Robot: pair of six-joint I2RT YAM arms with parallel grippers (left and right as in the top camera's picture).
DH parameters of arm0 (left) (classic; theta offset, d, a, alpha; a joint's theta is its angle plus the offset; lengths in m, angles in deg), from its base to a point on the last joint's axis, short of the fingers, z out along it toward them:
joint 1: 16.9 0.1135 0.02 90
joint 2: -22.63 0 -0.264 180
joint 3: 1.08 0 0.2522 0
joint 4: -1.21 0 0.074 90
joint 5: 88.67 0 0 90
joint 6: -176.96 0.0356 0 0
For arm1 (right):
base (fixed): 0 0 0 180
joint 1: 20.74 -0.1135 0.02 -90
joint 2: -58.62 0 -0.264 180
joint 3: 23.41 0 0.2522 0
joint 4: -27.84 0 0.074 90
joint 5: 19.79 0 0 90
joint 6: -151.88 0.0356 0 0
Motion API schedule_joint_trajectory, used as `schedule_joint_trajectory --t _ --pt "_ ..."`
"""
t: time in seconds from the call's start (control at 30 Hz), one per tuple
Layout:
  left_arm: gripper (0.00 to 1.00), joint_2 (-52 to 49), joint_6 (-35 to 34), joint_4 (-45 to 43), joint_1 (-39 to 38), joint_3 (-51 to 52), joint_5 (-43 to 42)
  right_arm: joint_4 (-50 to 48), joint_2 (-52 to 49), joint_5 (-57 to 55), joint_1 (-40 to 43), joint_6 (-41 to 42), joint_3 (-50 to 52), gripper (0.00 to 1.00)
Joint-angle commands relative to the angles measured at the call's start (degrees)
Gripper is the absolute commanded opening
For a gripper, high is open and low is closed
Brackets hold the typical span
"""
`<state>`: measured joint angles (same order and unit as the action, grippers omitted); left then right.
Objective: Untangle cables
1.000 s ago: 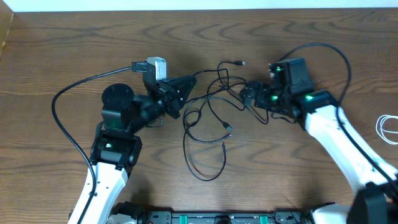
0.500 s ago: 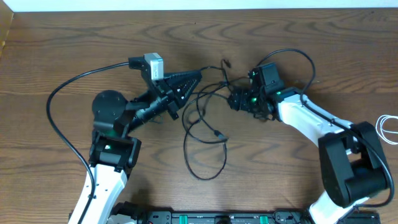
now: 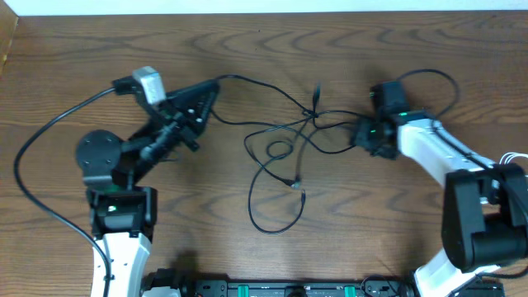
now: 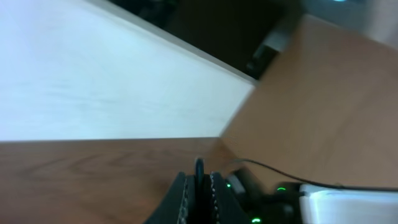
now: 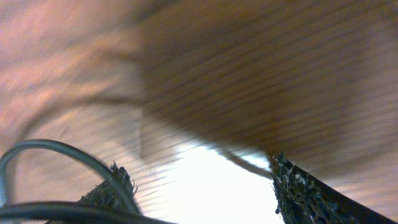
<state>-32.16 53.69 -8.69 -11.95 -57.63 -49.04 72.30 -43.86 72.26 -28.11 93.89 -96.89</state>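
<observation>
Nearest the front edge, on the brown wood-grain table (image 3: 396, 247): slack loop of the black cables (image 3: 313, 115). Farther in, tangled mid-table, between both claws. At the left gripper (image 3: 212, 86): pressed together, pinching one black strand at its tip. At the right gripper (image 3: 360, 134): spread, with black strands just beside one pad (image 5: 115, 186). By the right edge, well apart: white cable (image 3: 520, 157). Beyond the far edge, white wall (image 3: 247, 7).

I read a brown wooden table (image 3: 371, 231): black cables (image 3: 313, 118) tangled at centre, white cable (image 3: 518, 155) at 3 o'clock.
</observation>
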Motion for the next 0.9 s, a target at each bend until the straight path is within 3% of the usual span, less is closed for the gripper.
schedule_joint_trajectory --t 0.0,0.2,0.37,0.57,0.63,0.73,0.87 --pt "0.08 0.7 -0.2 2.1 4.9 -0.9 0.0 1.3 4.0 -2.5 4.7 0.1 0.4 0.68" --pt "0.08 0.4 0.6 10.1 12.2 -0.9 0.0 2.1 6.3 -1.2 10.6 -1.4 0.4 0.70" --pt "0.08 -0.6 1.1 15.0 15.0 -0.9 0.1 1.9 6.3 5.8 10.9 -6.2 0.4 0.72" --pt "0.08 -1.9 1.7 19.4 16.3 -0.9 4.1 2.4 6.3 4.5 10.8 -8.8 0.4 0.80" --pt "0.08 -2.2 1.7 20.3 16.0 -0.9 2.5 2.5 6.3 10.8 10.6 -13.4 0.4 0.79" --pt "0.08 -2.9 3.1 20.6 15.1 -0.6 -3.3 3.1 6.3 29.3 10.1 -24.1 0.4 0.77" --pt "0.08 -4.5 7.9 21.3 12.3 -0.5 -9.7 6.3 6.3 47.0 7.4 -34.5 0.4 0.67"
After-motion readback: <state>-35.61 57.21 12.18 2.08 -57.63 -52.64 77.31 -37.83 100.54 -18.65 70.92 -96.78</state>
